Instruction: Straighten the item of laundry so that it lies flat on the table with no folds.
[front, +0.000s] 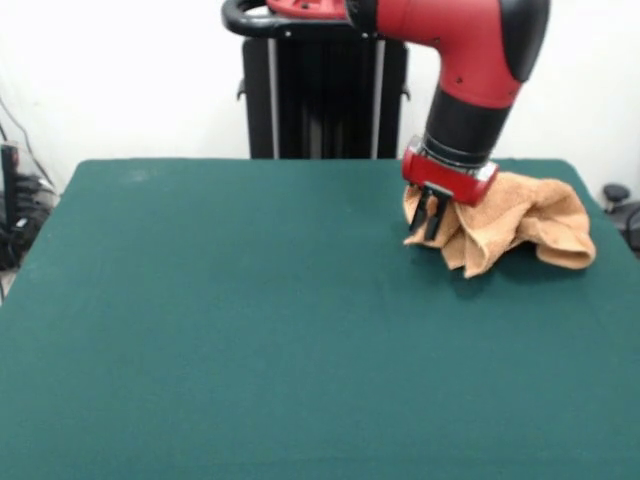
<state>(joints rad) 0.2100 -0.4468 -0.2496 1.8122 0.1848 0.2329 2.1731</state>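
Observation:
The light orange-tan towel (520, 222) lies crumpled in a bunched heap with several folds at the far right of the dark green table (250, 320). My gripper (432, 215) hangs from the red and black arm, which comes down from the top. It sits at the towel's left end, low over the table. Its black fingers (427, 212) stand close together with a sliver of towel cloth between them, so it is shut on the towel's left edge. The woven bands and the loop tag do not show.
The robot's black pedestal (320, 95) stands behind the table's far edge. Cables and dark gear lie off the table at the left edge (15, 200), and a dark object stands at the right edge (620, 200). The towel lies near the table's right edge.

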